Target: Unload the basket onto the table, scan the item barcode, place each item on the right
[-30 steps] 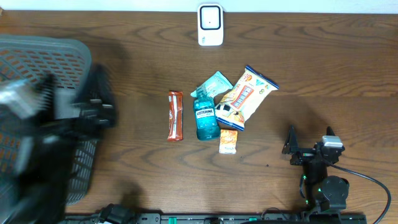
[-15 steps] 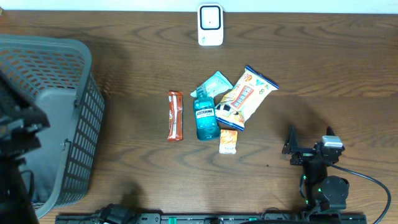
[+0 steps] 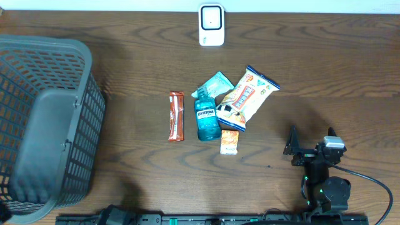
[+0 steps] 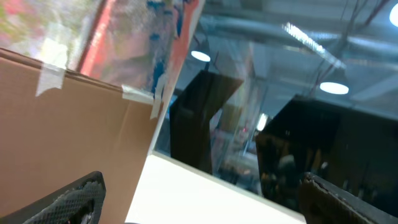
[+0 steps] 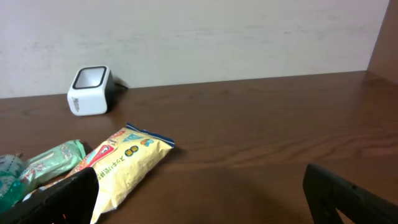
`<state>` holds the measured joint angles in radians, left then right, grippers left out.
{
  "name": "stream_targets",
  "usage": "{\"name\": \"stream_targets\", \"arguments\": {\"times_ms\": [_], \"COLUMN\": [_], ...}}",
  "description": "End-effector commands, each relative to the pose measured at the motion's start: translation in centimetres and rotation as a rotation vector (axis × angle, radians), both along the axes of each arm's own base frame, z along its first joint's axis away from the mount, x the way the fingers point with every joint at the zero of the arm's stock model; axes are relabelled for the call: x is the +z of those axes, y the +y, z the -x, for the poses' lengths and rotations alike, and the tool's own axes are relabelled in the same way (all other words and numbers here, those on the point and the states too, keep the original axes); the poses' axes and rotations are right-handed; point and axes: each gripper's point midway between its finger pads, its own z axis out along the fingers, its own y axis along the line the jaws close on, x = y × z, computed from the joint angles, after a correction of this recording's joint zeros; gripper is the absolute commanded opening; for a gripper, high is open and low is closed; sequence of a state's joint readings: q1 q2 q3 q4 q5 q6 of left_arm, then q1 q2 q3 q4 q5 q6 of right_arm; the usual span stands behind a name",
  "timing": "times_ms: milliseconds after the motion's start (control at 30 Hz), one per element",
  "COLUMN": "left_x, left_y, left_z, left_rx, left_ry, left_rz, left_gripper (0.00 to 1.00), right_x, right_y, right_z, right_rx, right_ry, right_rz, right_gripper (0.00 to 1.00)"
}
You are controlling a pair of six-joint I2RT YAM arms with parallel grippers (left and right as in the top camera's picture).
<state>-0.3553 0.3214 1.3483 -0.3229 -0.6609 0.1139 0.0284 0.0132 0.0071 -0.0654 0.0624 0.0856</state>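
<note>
Listerine bottle (image 3: 207,120) lies outside mesh basket (image 3: 91,128)

Dark wood table (image 3: 350,75), pale wall (image 5: 236,37) behind; ceiling lights (image 4: 334,88), taped cardboard box (image 4: 68,137)

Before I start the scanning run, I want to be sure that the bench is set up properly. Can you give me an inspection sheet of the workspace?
Surface: dark wood table, no spills seen.
Job's things: white scanner at the far edge. Mid-table, bottle, pouch and cracker bag are bunched. Snack bar lies apart to their left, orange packet just in front. None is held.
Clutter: grey basket at the left edge, looks empty.
Tools: left tool open, empty, aimed upward, away from the table. Right tool open, empty, low at the front right.
Cables: black cable loops from the right arm.
Surroundings: pale wall behind the scanner. The left wrist view shows a cardboard box and ceiling lights.
</note>
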Motion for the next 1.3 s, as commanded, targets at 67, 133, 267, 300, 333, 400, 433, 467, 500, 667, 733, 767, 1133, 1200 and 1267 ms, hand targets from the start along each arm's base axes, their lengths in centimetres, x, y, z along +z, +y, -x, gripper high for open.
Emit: {"name": "stream_targets", "arguments": {"times_ms": [67,133,267,300,333,400,433,467,500,667,733,767,1133,1200,1267], "left_x": [-0.2,-0.3,-0.5,-0.5,-0.5,-0.5,-0.6,-0.8,-1.1,-3.4,-3.9,-4.1,-7.3,-8.2,-9.2], "left_y": [1.0,1.3,1.9,1.7,1.5,0.9,0.5,0.1,-0.3,-1.6,-1.8,-2.0,-2.6,-2.6,-2.6], "left_z": [2.6,3.6,5.7,6.2,6.5,7.0,7.2,7.2,7.3,6.5,5.4,4.7,-0.6,-1.6,-2.7], "left_rx": [0.019,0.027,0.054,0.051,0.044,0.019,0.005,-0.009,-0.019,-0.038,-0.015,-0.006,-0.025,-0.049,-0.090], "left_ry": [-0.060,-0.081,-0.123,-0.135,-0.144,-0.169,-0.177,-0.182,-0.187,-0.201,-0.184,-0.175,-0.223,-0.224,-0.229], "left_rz": [0.007,0.015,0.026,0.019,0.010,-0.017,-0.035,-0.051,-0.066,-0.094,-0.098,-0.103,0.061,0.118,0.189], "left_gripper": [0.98,0.98,0.98,0.98,0.98,0.98,0.98,0.98,0.98,0.98,0.98,0.98,0.98,0.98,0.98], "right_x": [-0.1,-0.1,-0.1,-0.2,-0.1,-0.1,-0.1,-0.2,-0.2,-0.2,-0.1,-0.2,-0.2,-0.2,-0.2], "right_y": [0.1,0.1,0.1,0.1,0.1,0.1,0.1,0.1,0.1,0.1,0.1,0.1,0.1,0.1,0.1], "right_z": [0.0,0.0,0.0,0.0,0.0,0.0,0.0,0.0,0.0,0.0,0.0,0.0,0.0,0.0,0.0], "right_rx": [0.008,0.008,0.008,0.008,0.008,0.008,0.008,0.008,0.008,0.008,0.008,0.008,0.008,0.008,0.008], "right_ry": [0.005,0.005,0.005,0.005,0.005,0.005,0.005,0.005,0.005,0.005,0.005,0.005,0.005,0.005,0.005], "right_rz": [0.016,0.016,0.016,0.016,0.016,0.016,0.016,0.016,0.016,0.016,0.016,0.016,0.016,0.016,0.016], "right_gripper": [0.99,0.99,0.99,0.99,0.99,0.99,0.99,0.99,0.99,0.99,0.99,0.99,0.99,0.99,0.99]}}
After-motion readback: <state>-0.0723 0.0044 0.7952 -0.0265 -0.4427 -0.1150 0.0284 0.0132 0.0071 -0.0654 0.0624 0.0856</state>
